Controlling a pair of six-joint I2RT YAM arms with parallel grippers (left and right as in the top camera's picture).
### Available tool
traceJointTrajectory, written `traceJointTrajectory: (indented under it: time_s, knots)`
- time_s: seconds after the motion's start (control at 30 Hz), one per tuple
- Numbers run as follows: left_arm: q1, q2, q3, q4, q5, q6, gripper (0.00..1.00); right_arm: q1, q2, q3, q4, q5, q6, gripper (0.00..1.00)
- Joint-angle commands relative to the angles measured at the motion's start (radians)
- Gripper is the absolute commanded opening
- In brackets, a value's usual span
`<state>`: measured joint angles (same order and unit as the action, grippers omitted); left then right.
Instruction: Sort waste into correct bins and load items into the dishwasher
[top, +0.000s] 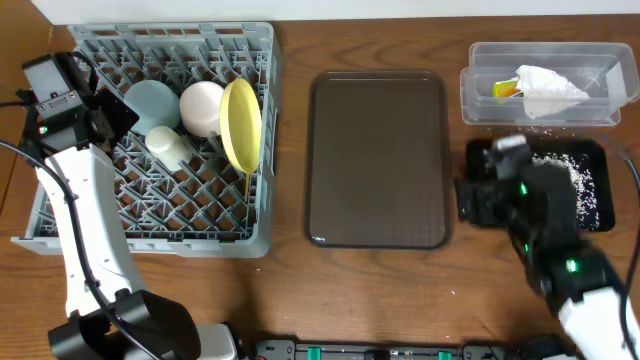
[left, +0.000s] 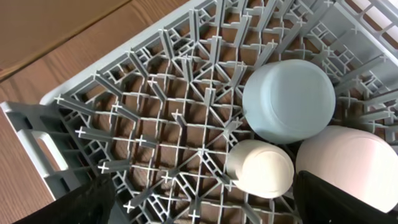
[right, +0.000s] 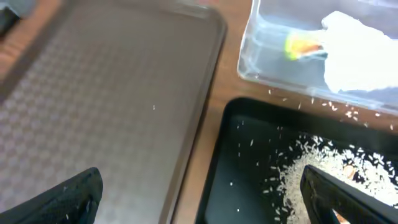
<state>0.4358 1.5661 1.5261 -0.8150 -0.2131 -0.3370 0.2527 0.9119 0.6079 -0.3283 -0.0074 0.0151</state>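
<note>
The grey dish rack (top: 90, 215) holds a light blue bowl (top: 152, 103), a pale pink bowl (top: 203, 106), a small white cup (top: 168, 146) and a pale yellow plate (top: 241, 123) standing on edge, with a thin wooden chopstick (top: 247, 185) below the plate. In the left wrist view the blue bowl (left: 288, 99), cup (left: 260, 168) and pink bowl (left: 348, 165) lie upside down. My left gripper (left: 202, 214) is open and empty over the rack's lattice. The crumpled white wrapper (top: 547, 92) lies in the clear tub (top: 475, 95). Rice crumbs (top: 585, 185) lie in the black tray (top: 598, 150). My right gripper (right: 205, 205) is open and empty above the black tray's left edge.
The dark brown serving tray (top: 378, 160) lies between the rack and the bins; it also shows in the right wrist view (right: 106, 93). A few rice grains lie on the wooden table between tub and black tray (right: 323, 104).
</note>
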Motion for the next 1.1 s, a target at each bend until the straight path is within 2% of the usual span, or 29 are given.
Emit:
traceJointTrajectory:
  time_s: [0.0,0.23,0.57,0.77,0.93,1.07]
  knots:
    - [0.001,0.003,0.003,-0.004,-0.008,-0.002,0.92,-0.01,-0.144,-0.112,0.055,-0.005,-0.021,0.99]
    - [0.0,0.003,0.003,-0.004,-0.008,-0.002,0.92,-0.07,-0.408,-0.365,0.221,-0.03,-0.02,0.99]
    - [0.001,0.003,0.003,-0.004,-0.008,-0.002,0.92,-0.142,-0.638,-0.605,0.415,-0.066,-0.02,0.99]
    - [0.001,0.003,0.003,-0.004,-0.008,-0.002,0.92,-0.211,-0.745,-0.602,0.371,-0.079,-0.021,0.99]
    - [0.0,0.003,0.003,-0.004,-0.008,-0.002,0.92,-0.27,-0.858,-0.602,0.256,-0.081,-0.019,0.99]
    - [0.001,0.003,0.003,-0.004,-0.008,-0.002,0.92,-0.307,-0.907,-0.602,0.262,-0.08,-0.017,0.99]
